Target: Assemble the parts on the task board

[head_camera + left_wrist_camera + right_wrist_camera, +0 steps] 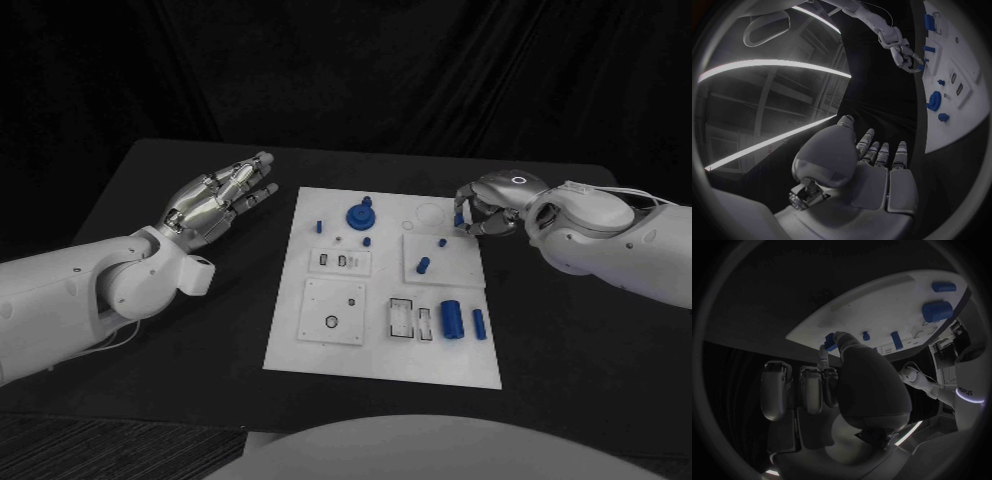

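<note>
Early stage of assembly. Task board [378, 345] flat at mid-bench [173, 180]; round blue part [359, 216] seated upright near the far edge, several blue parts lying loose, among them a cylinder [451, 320] at the near right. Right hand [488, 210] at the far right corner, fingers [825, 351] pinching a small blue part [830, 340]. Left hand [216, 202] beside the board, fingers spread, holding nothing. Most placements judged outstanding.

No readable text — except the logo on the robot's body
</note>
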### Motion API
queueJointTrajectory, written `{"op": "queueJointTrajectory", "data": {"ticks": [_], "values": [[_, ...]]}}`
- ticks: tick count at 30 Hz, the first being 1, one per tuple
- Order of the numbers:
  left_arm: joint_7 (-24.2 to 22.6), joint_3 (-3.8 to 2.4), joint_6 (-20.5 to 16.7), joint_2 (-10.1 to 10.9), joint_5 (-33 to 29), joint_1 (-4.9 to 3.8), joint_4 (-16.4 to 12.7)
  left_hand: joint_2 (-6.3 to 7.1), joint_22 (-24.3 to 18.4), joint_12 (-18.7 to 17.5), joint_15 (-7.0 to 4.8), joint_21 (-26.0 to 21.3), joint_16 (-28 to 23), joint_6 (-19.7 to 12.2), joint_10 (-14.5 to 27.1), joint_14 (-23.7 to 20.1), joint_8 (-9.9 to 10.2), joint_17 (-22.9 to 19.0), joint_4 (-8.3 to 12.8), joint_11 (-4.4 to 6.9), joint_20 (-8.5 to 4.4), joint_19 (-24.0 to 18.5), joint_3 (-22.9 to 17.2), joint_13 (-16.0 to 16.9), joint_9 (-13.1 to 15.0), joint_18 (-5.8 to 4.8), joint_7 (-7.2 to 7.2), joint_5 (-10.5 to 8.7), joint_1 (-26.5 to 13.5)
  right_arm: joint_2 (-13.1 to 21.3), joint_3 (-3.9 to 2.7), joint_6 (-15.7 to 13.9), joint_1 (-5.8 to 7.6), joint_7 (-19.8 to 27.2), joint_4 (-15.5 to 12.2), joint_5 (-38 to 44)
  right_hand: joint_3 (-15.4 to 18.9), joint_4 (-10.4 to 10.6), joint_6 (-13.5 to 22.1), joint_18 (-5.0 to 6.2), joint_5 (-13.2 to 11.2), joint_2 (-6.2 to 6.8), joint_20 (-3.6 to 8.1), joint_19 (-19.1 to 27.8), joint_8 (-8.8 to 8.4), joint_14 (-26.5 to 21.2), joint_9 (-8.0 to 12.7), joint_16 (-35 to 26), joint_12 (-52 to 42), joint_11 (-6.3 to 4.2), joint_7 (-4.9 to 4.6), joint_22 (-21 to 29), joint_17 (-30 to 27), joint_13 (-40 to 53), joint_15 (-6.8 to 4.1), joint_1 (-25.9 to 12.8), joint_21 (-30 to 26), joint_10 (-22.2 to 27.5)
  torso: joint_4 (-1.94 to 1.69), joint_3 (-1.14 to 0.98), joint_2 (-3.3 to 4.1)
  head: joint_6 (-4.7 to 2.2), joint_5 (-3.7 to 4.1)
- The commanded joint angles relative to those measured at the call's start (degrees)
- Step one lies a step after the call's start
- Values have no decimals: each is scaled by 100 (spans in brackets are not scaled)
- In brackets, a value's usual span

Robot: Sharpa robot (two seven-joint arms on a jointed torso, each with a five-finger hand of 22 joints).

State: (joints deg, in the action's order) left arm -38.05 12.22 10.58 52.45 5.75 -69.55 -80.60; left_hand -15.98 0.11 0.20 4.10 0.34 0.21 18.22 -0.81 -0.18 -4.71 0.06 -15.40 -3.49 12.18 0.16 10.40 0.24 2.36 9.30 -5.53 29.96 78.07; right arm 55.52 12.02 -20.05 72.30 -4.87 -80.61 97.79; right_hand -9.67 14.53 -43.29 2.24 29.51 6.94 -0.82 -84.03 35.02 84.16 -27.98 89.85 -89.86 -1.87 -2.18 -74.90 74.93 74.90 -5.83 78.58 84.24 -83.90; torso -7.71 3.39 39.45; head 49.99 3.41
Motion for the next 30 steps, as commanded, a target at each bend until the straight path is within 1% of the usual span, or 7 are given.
{"op": "queueJointTrajectory", "data": {"ticks": [1,7,11,13,20,24,30], "values": [[-47,-5,56,-19,-5,4,1,2,7,13,37,-12,-21,-26,-1,18,-20,-6,-2,-28,50,8,-27,6,5,108,2,18,66,-6,-10,-182,125,-107,-236,13,-34,-1,-22,-72,49,-19,46,-306,0,584,-1,15,-14,-48,-13,-1310,1507,1510,-41,23,-18,-610,-2,-1,-1,1,-3],[-35,-5,58,-57,-5,4,17,2,7,15,36,-12,-21,-18,-4,18,-24,-6,-1,-29,51,8,-29,7,6,108,2,19,69,-150,-11,82,319,-173,-656,13,-52,-15,-12,-70,77,-29,47,-300,-15,584,3,15,-14,-45,-18,-1306,1507,1510,-40,33,-29,-610,3,4,-4,1,17],[-34,-5,64,-91,-5,4,28,2,7,15,36,-12,-21,-18,-4,18,-24,-6,-1,-29,51,8,-29,7,6,108,2,19,69,-452,-12,375,373,-157,-775,13,-77,-45,-2,-60,101,-44,48,-282,-33,584,8,15,-14,-43,-22,-1294,1507,1510,-39,52,-67,-610,2,3,-3,1,6],[-32,-5,71,-101,-5,4,30,2,7,15,36,-12,-21,-18,-4,18,-24,-6,-1,-29,51,8,-29,7,6,108,2,19,69,-610,-12,467,380,-145,-763,13,-86,-58,11,-58,107,-47,48,-278,-46,584,12,15,-14,-42,-30,-1291,1507,1510,-36,56,-77,-610,-12,6,-4,1,7],[-20,-5,78,-107,-5,3,34,3,6,15,34,-12,-21,-17,-4,18,-26,-6,0,-30,50,7,-30,7,7,108,2,20,70,-1075,-12,657,331,-132,-605,31,-106,-99,39,-49,115,-50,40,-260,-80,584,23,15,-14,-40,-51,-1278,1507,1510,-16,64,-115,-610,-29,14,-17,1,-53],[-13,-5,84,-107,-5,3,32,3,6,15,34,-12,-21,-17,-4,18,-26,-6,0,-30,50,7,-30,7,7,108,2,20,70,-1251,-12,729,274,-139,-550,144,-113,-117,45,-46,121,-48,34,-254,-91,584,26,15,-14,-36,-60,-1273,1507,1510,-6,66,-128,-610,-13,0,-1,1,-78],[-5,-5,97,-122,-5,3,33,4,6,15,33,-13,-21,-18,-5,18,-27,-6,1,-31,50,7,-31,7,7,108,1,22,72,-1456,-12,810,173,-127,-492,225,-119,-139,51,-45,127,-42,26,-250,-108,584,32,15,-14,-28,-72,-1270,1507,1510,6,65,-137,-610,-3,-1,0,1,-87]]}}
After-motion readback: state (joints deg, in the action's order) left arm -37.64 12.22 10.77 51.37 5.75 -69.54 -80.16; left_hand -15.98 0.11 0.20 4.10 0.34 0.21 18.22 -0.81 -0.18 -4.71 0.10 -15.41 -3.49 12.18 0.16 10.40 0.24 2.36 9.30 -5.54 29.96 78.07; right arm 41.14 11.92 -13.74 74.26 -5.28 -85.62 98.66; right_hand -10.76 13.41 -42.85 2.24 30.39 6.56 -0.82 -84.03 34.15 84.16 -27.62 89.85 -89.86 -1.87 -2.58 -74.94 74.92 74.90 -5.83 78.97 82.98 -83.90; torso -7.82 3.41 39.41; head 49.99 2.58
